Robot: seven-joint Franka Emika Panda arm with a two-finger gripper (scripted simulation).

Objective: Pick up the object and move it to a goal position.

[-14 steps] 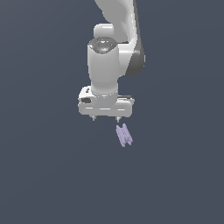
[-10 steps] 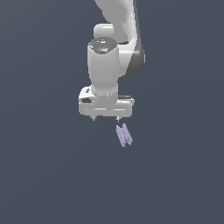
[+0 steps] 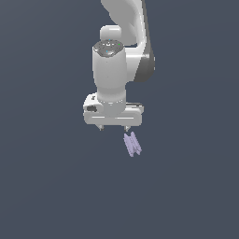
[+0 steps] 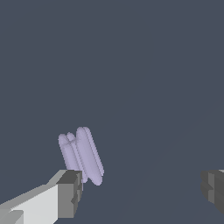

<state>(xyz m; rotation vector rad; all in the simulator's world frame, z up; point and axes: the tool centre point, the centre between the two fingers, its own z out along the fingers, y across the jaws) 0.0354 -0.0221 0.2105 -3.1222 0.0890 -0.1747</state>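
The scene is a flat, featureless slate-grey worktop (image 3: 46,186) that fills both views edge to edge; no walls, edges or other furnishings show, and the surface carries no marks or texture.

The landmark is the white gripper (image 3: 113,128) at the end of the Panda arm (image 3: 112,70), which comes down from the top of the exterior view with its wide body pointing at the worktop. Only the short tips of its two fingers show under the body in that view, set far apart near the body's two ends. The gripper is released, its jaws spread wide and holding nothing.

The object (image 3: 132,144), a small pale lavender ridged piece with a pinched waist, lies on the worktop just below the gripper in the exterior view, under the finger on the exterior view's right and slightly beyond it. It is much narrower than the gripper body. Whether that fingertip touches it cannot be told from this view.

The wrist view gives what the exterior view hides. There the object (image 4: 82,155) appears as two long rounded lobes joined along a narrow groove, lying tilted, with one end just beside the grey pad of one finger (image 4: 69,194). The other finger (image 4: 213,189) sits well apart from it across bare grey surface, so the object lies near one finger rather than midway between the two. The exterior view, in turn, shows the arm's upright posture and the gripper's whole body, which the wrist view does not.
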